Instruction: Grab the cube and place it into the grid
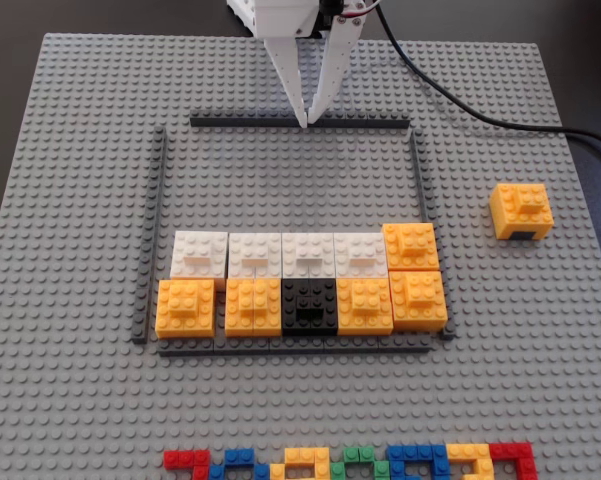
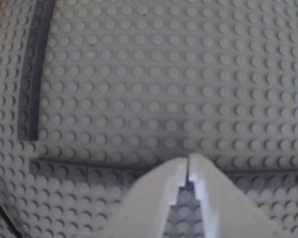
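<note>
The cube [image 1: 521, 211], orange-yellow with a raised studded plate on top and a dark notch low on its front, sits alone on the grey baseplate to the right of the grid in the fixed view. The grid [image 1: 163, 200] is a frame of thin dark grey strips; its front part holds two rows of white, orange and black cubes. My white gripper [image 1: 306, 121] hangs over the grid's far strip [image 1: 380, 123], fingertips together, holding nothing. In the wrist view the gripper [image 2: 188, 161] is shut just above that strip [image 2: 79, 166]. The cube's edge shows at the top left corner of the wrist view.
A grey studded baseplate [image 1: 70, 120] covers the table. White cubes [image 1: 200, 254], orange cubes [image 1: 186, 307] and a black cube [image 1: 310, 305] fill the grid's front. A row of multicoloured bricks [image 1: 350, 464] lies along the front edge. A black cable [image 1: 460, 105] runs off right.
</note>
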Robot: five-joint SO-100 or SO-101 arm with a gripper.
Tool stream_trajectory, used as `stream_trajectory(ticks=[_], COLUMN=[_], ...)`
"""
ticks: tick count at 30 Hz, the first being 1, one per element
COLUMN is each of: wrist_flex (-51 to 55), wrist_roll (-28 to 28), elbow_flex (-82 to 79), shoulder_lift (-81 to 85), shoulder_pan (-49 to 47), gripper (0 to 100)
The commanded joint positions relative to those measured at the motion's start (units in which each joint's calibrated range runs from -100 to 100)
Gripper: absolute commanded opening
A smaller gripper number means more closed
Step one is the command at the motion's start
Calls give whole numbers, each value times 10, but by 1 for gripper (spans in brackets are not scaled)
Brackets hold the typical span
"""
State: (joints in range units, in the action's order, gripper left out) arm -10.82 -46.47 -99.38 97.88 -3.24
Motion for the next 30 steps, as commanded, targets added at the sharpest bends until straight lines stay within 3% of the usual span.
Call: stream_trajectory(ticks=[1, 30], wrist_flex=[-25, -49], wrist_roll=[-5, -3], elbow_flex=[-5, -5], shoulder_lift=[21, 21], shoulder_pan=[33, 28], gripper=[0, 0])
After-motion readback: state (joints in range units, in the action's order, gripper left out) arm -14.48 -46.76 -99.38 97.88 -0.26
